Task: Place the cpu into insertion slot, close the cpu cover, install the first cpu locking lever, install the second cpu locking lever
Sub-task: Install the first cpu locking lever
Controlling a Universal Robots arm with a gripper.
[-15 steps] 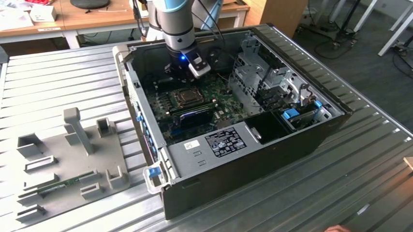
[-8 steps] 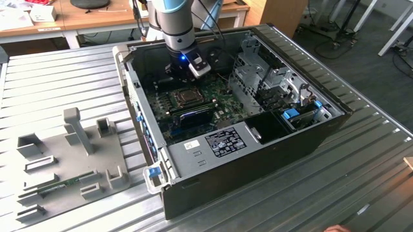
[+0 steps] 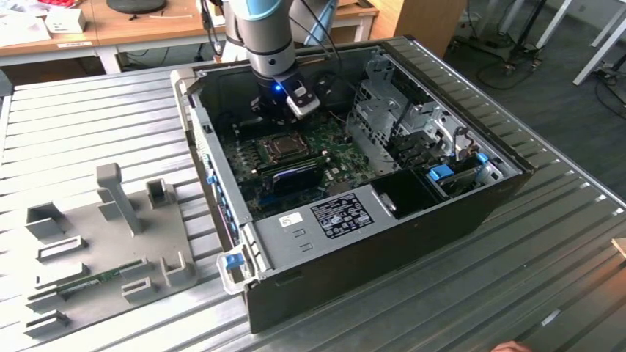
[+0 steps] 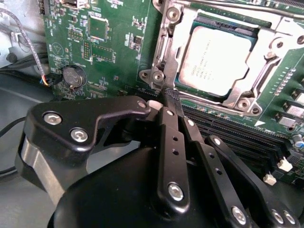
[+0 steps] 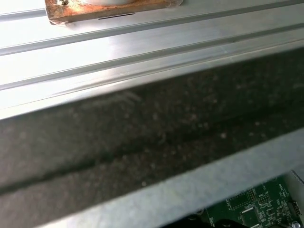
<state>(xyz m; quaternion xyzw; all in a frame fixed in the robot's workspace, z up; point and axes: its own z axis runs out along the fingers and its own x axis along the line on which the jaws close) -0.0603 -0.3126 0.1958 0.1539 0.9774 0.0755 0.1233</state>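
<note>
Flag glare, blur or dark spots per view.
Exterior view: even light, the case interior shadowed under the arm. Second wrist view: the cpu sharp with soft sheen, the gripper close and slightly soft. First wrist view: bright glare on the ribbed metal surface, the dark case wall blurred.

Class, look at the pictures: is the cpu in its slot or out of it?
In. In the second wrist view the cpu lies flat inside the slot, framed by the cover.

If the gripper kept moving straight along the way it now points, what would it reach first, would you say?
Probably the silver rim at the corner of the insertion slot, where the cpu cover lies over the cpu. The gripper tips sit just short of that corner; depth is hard to judge.
</note>
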